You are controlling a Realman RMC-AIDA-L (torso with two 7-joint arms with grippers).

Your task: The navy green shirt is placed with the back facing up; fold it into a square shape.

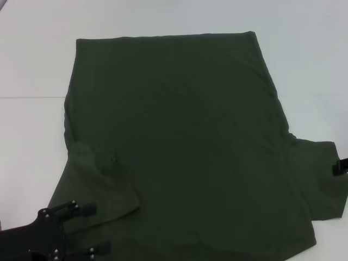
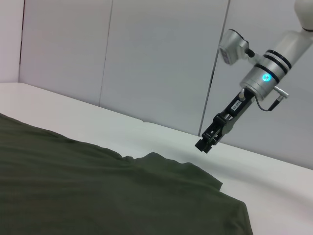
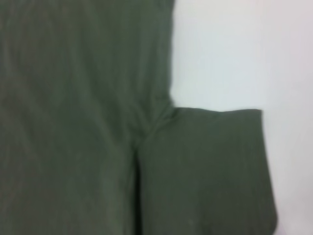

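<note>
The navy green shirt (image 1: 185, 147) lies spread flat on the white table (image 1: 32, 54), hem at the far side. Its left sleeve (image 1: 109, 185) is folded in over the body; its right sleeve (image 1: 318, 179) lies flat, sticking out to the right. My left gripper (image 1: 91, 228) is open at the near left, over the shirt's near left corner, holding nothing. My right gripper (image 1: 340, 166) is at the far right edge, by the right sleeve; in the left wrist view it (image 2: 209, 138) hangs above the table just past the sleeve (image 2: 171, 169). The right wrist view looks down on that sleeve (image 3: 205, 171).
White table surface surrounds the shirt on the left, far side and right (image 1: 315, 65). A seam between table panels runs across at the left (image 1: 32, 97). Pale wall panels (image 2: 146, 54) stand behind the table in the left wrist view.
</note>
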